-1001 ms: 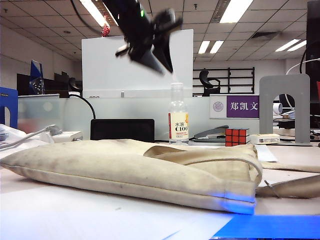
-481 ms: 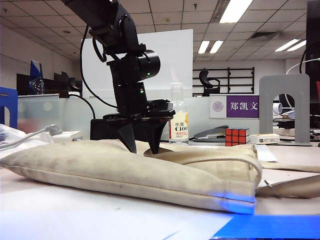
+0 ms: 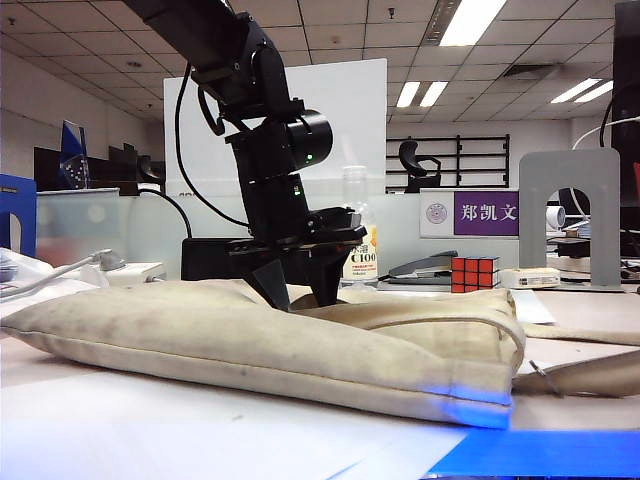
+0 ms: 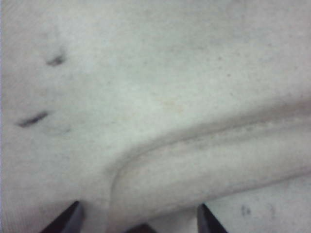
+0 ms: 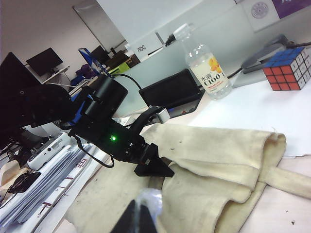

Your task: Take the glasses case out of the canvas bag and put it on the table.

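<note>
under the spread left tool: canvas bag.

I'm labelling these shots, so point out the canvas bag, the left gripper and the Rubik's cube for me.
canvas bag [image 3: 200, 335]: exterior view, on its broad front side.
left gripper [image 3: 300, 290]: exterior view, midway between the fingertips at the bag's strap.
Rubik's cube [image 3: 473, 273]: exterior view, on its front face.

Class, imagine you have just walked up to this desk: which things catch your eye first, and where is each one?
The big beige canvas bag lying flat across the front of the table dominates. The black left gripper points down with jaws apart, its tips at the bag's strap near the middle. Behind the bag stand a clear bottle and, to its right, a Rubik's cube; the right gripper is shut, well clear of the bag.
</note>
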### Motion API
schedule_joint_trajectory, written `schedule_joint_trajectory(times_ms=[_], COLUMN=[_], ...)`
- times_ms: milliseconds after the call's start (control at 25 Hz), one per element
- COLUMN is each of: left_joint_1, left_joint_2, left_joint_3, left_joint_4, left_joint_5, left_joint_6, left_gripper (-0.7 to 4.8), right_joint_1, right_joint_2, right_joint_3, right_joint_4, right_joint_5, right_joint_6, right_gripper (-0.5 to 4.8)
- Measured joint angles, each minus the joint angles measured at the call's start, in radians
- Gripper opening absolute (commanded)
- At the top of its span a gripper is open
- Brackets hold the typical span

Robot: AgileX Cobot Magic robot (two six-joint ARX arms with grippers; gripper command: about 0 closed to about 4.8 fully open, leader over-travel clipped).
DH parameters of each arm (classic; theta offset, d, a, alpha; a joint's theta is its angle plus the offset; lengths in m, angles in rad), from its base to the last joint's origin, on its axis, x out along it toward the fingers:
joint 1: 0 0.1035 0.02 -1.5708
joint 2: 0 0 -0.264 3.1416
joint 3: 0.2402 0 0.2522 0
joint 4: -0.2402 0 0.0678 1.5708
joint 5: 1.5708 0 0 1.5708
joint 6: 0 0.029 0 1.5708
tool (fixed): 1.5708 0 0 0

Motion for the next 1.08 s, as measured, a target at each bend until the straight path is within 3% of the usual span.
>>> schedule_joint_trajectory(times_ms=[40, 80, 481, 681, 761, 1001, 1081], left_joint_1=[-0.002, -0.002, -0.004, -0.006, -0.003, -0.029, -0.061], left_joint_2=[0.001, 0.003, -0.028, -0.185, -0.227, -0.279, -0.278], left_joint_3=[0.000, 0.001, -0.009, 0.224, 0.320, 0.572, 0.612], left_joint_4=[0.000, 0.002, -0.050, -0.121, -0.142, -0.290, -0.332], left_joint_5=[-0.002, -0.020, 0.068, 0.088, 0.145, 0.327, 0.395], left_joint_6=[0.000, 0.001, 0.005, 0.005, 0.000, -0.205, -0.222], left_gripper=[0.36, 0.02, -0.06, -0.06, -0.06, -0.06, -0.06], right_joint_1=[0.000, 0.000, 0.000, -0.003, -0.003, -0.003, -0.002], right_joint_2=[0.000, 0.000, 0.000, 0.000, 0.000, 0.000, 0.021], right_joint_3=[0.000, 0.000, 0.000, 0.000, 0.000, 0.000, 0.000], right_joint_4=[0.000, -0.001, -0.002, -0.002, -0.003, -0.099, -0.111], right_joint_5=[0.000, -0.001, -0.028, -0.018, -0.018, -0.014, -0.002], right_joint_6=[0.000, 0.000, 0.001, -0.047, -0.074, -0.236, -0.253], right_gripper=[-0.05, -0.05, -0.05, -0.05, -0.05, -0.05, -0.05])
